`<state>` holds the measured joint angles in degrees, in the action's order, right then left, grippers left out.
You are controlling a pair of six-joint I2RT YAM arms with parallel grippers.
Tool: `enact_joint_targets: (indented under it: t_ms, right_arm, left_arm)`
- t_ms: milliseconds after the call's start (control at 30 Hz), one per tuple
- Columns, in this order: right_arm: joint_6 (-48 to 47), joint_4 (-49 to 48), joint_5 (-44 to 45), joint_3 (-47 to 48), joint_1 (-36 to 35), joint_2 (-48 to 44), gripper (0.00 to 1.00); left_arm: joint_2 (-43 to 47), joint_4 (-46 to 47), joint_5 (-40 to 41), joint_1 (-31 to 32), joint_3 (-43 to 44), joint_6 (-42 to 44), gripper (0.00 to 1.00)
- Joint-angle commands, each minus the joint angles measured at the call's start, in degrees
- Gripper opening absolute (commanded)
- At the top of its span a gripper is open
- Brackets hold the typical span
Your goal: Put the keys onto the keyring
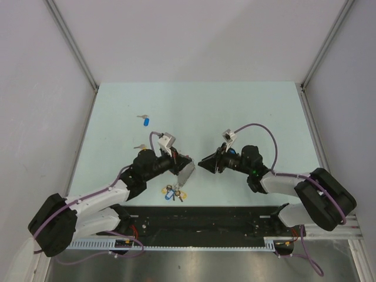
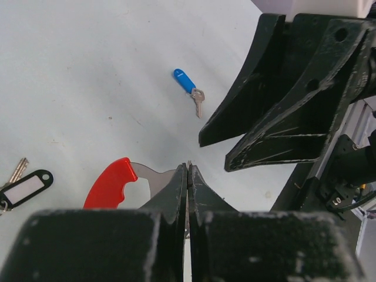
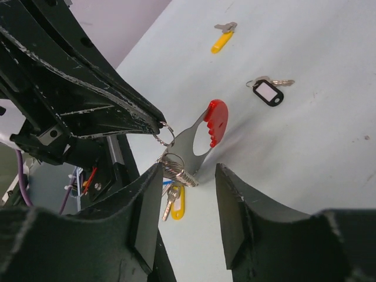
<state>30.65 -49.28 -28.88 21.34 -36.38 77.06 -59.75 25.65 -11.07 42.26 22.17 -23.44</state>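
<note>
The left gripper (image 2: pixel 188 170), fingers pressed together on the silver metal of the keyring (image 3: pixel 214 120), held it over the desk (image 1: pixel 235 106) near the middle of the near edge, while the right gripper (image 3: pixel 188 171) faced it with fingers spread and empty. A blue-tagged key (image 1: pixel 145 121) lay loose toward the far left corner, and a yellow-tagged key (image 3: pixel 176 205) dangled beneath the ring's coil. The ring looked stiff, light and slick, likely to pivot in a pinch, so the flat metal beside the coil seemed the surest hold; the thin keys were probably best taken by their plastic tags.
</note>
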Motion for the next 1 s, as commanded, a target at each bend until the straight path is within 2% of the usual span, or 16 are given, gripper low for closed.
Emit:
enact_joint_targets:
  t_ms: [0, 167, 433, 767, 967]
  right_arm:
    - [1.78, -10.04, -1.52, 1.5, -1.41, 4.05, 0.43]
    - [4.06, -15.05, -2.76, 1.68, -1.59, 6.35, 0.38]
    - [4.15, -15.59, -3.02, 2.82, -1.59, 6.88, 0.29]
    - [4.06, -16.11, -3.72, 3.62, -1.59, 9.16, 0.14]
    - [4.24, -16.99, -4.51, 3.97, -1.68, 9.52, 0.12]
  left_arm:
    - [1.3, 6.34, -1.76, 0.19, -0.81, -1.17, 0.0]
    - [1.56, 7.04, -2.29, 0.37, -1.25, -1.34, 0.0]
    - [1.04, 8.28, -2.9, 0.63, -1.7, -1.61, 0.01]
    - [2.0, 8.98, -3.26, 0.81, -2.13, -1.78, 0.0]
    - [2.0, 9.59, -3.96, 0.89, -2.13, -1.87, 0.01]
